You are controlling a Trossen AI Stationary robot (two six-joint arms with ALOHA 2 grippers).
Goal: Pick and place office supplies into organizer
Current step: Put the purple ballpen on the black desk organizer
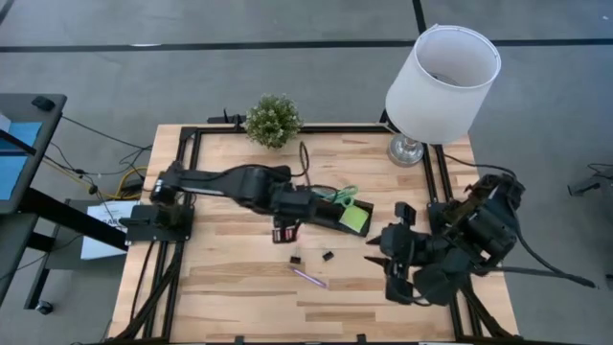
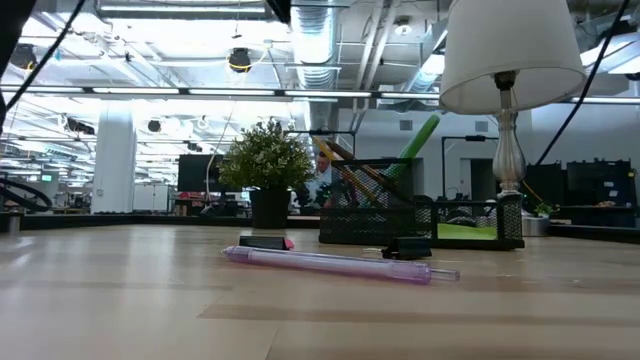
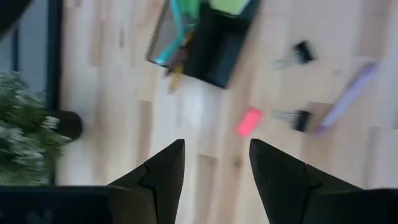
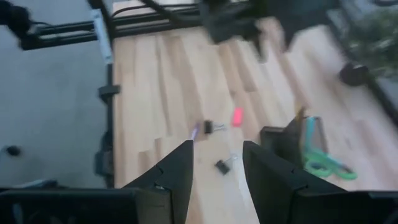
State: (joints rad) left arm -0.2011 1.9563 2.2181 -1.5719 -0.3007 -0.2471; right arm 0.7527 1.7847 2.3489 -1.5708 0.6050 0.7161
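The left tool (image 3: 211, 163) hangs above the middle of the surface (image 1: 230, 287) with its two dark fingers (image 3: 163, 171) spread and nothing between them. Just ahead of it on the wood lies the pink eraser (image 3: 249, 121). Next to that eraser sits one black binder clip (image 3: 300, 118), touching or nearly touching the end of a lilac pen (image 3: 348, 94). A second binder clip (image 3: 298, 52) lies a little farther on, apart from the first. Farther out from the left tool stands the black organizer (image 3: 214, 46), holding green-handled scissors (image 1: 337, 195), a lime-green sticky-note pad (image 1: 354, 218), a teal pen (image 3: 177, 31) and a yellow pencil (image 3: 177, 73) whose tip pokes past the rim. In the low view, more pens and the pencil lean in the mesh back section. Off to one side of this tool is a small potted plant (image 1: 273, 120), at the back edge of the surface.

The right tool (image 4: 214, 163) is held over the right side of the surface, fingers (image 4: 177, 171) parted and empty, near the organizer's outer end and well apart from the lilac pen and clips. Behind it, at the back right corner, stands a white-shaded lamp (image 1: 441, 72).
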